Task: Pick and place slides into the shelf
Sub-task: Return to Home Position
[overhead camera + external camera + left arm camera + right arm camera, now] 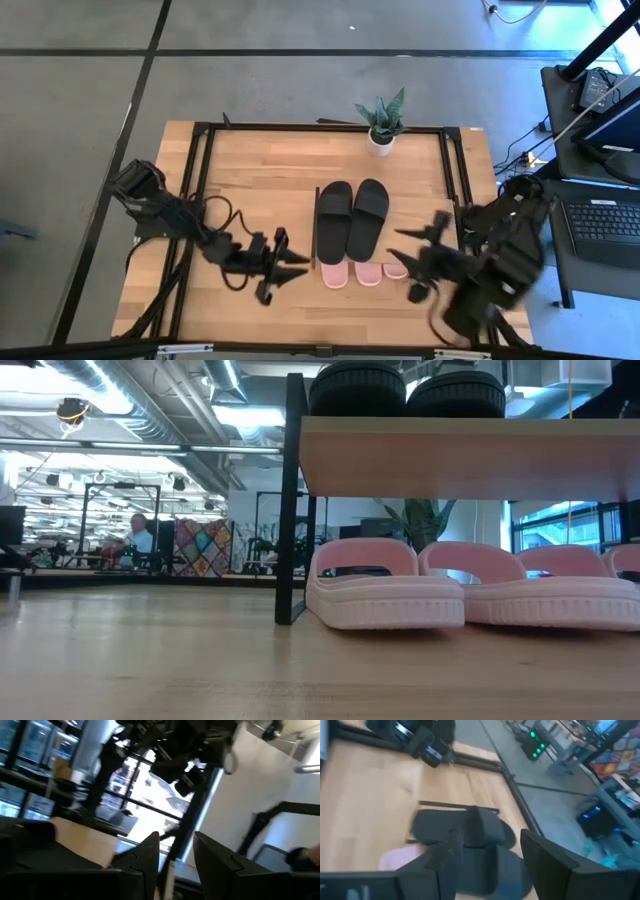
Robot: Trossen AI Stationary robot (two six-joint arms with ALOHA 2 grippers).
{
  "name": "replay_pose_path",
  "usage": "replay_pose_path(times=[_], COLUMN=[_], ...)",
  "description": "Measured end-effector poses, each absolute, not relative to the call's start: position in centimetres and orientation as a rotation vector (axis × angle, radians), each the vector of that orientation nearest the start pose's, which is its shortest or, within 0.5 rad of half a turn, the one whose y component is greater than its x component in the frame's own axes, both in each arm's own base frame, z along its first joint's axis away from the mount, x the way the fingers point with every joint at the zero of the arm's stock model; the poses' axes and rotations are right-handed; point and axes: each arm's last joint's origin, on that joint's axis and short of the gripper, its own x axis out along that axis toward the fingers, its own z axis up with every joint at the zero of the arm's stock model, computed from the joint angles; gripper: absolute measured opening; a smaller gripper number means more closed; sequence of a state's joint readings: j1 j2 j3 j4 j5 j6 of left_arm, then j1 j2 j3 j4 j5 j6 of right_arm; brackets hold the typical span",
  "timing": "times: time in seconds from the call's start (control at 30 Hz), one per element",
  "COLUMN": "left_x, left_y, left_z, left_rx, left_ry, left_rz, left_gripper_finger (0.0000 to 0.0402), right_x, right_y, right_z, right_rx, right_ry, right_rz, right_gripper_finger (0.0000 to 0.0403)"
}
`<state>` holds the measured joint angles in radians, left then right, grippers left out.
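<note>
**On the shelf and under it: slides stowed, arms due home**

At the desk (260, 180) the job looks all but finished to me. What remains is only to bring both arms to their rest pose. The shelf (470, 460) stands mid-desk, a little toward the right arm's side. The black pair (334, 222) lies side by side on its top board. The pink slides (385, 592) sit in a row beneath it, heels poking out at the near edge. I count three pink heels from above. The low view shows straps running off to the side, so I take the fourth to be there but cannot swear to it. I see no slide loose on the wood.

The left pincer (298, 266) hovers over the desk just left of the shelf, fingers moderately parted with nothing between them. The right pincer (405, 250) hangs well above the shelf's right end, toward the pink heels, about half open and also empty.

The next move, as I judge it, is to lift and fold each arm outward. The right one is already well above the shelf's frame and the nearest heel so nothing gets nudged.

Around us is a big open workshop with a grey floor marked by dark tape lines and ducts overhead. A person (135, 540) sits far off, and a laptop (605, 225) rests on a side stand. The desk is pale plank wood in a black frame, with a small potted plant (381, 125) at its far edge.
</note>
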<state>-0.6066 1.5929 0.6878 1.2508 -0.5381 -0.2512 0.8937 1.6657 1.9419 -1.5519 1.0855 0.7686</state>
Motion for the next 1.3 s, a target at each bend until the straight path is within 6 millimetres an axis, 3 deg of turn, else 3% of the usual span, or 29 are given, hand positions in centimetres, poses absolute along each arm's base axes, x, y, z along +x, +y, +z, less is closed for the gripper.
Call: replay_pose_path(times=[0.23,0.47,0.63,0.87,1.03,1.3], left_x=[28.4,29.0,28.3,26.5,24.7,20.1], left_y=[-13.2,-9.8,-7.3,-4.3,-3.1,-2.0], left_z=[24.4,26.3,28.4,29.9,30.9,32.2], left_rx=[-0.378,-0.272,-0.134,-0.074,-0.068,-0.039], left_ry=[-0.306,-0.377,-0.434,-0.242,-0.158,-0.031], left_rz=[-0.08,-0.263,-0.313,-0.253,-0.214,-0.18], left_gripper_finger=[0.0111,0.0111,0.0111,0.0111,0.0111,0.0111], right_x=[26.2,32.4,33.9,34.8,32.5,23.9], right_y=[16.7,10.6,5.7,2.9,1.3,0.6], right_z=[42.0,43.9,44.3,42.1,40.6,39.7], right_rx=[-0.379,-0.279,-0.236,-0.194,-0.167,-0.07], right_ry=[0.613,0.533,0.513,0.413,0.321,0.226], right_rz=[-0.419,-0.204,-0.32,-0.157,-0.202,-0.221], right_gripper_finger=[0.02,0.02,0.02,0.02,0.02,0.02])
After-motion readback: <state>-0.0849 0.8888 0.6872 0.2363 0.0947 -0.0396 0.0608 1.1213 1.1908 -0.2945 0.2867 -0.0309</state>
